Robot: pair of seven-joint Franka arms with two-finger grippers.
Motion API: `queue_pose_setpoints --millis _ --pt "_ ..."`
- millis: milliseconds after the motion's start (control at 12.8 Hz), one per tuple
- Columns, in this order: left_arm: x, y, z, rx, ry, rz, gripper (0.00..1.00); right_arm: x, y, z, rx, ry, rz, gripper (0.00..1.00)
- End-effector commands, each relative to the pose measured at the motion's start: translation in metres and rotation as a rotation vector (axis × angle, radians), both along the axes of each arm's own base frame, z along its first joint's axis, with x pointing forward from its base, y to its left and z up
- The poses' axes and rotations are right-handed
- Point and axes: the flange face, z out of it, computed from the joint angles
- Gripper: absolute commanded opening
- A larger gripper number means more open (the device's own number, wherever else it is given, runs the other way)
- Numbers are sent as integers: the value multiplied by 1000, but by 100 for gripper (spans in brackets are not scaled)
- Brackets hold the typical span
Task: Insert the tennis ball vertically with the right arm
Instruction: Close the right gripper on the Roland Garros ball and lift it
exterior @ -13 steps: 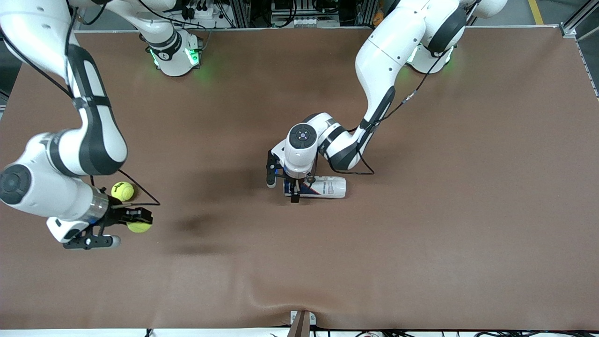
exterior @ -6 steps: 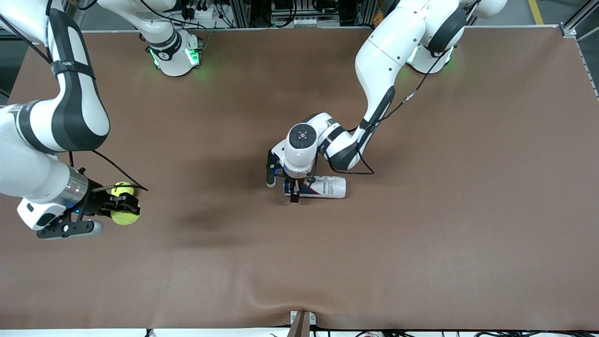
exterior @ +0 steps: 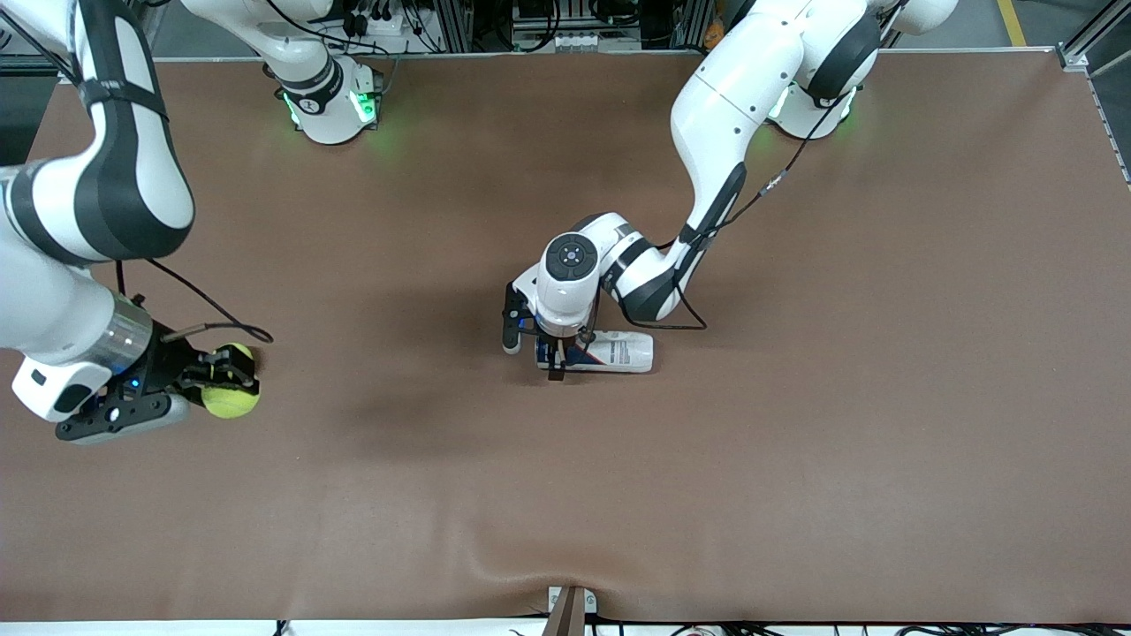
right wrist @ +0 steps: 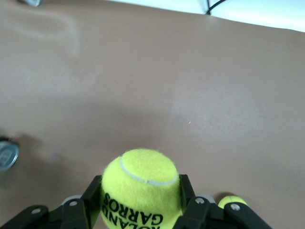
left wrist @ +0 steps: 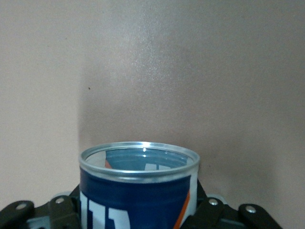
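Tennis ball (right wrist: 140,188) sits clamped between the fingers of the right gripper (exterior: 216,389), lifted over the table (exterior: 795,495) toward the right arm's end, well apart from the can (exterior: 610,352) it is meant for. A second ball (right wrist: 230,201) lies on the table just beside it, mostly hidden under the gripper in the front view. The can lies on its side at mid-table, its open metal rim (left wrist: 138,160) facing out of the left gripper (exterior: 552,353), whose fingers look closed around the can's blue-and-white body near the mouth.

The main risk, as I judge it, is the can — it has to be stood upright and held steady before any vertical drop. A thin, smooth wall gripped near the rim could slip or rotate as it is tipped up. The ball looks a close fit to the mouth, so a slightly off-centre descent could catch the rim and knock the can askew — or squeeze the ball out of the fingers.
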Motion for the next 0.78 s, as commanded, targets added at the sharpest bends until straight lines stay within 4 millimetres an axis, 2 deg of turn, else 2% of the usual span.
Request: queue_pose_setpoints --millis 0,311,467,701 --pt "1 1 -1 30 1 -21 76 -16 -4 22 18 -6 80 3" --pt "2 0 16 34 -1 -20 72 -14 -9 22 38 -25 125 5" --pt "4 -1 29 19 -9 -16 72 -15 3 24 49 -26 133 5" --pt "7 -4 54 -6 -31 -3 72 -15 3 27 48 -30 138 6"
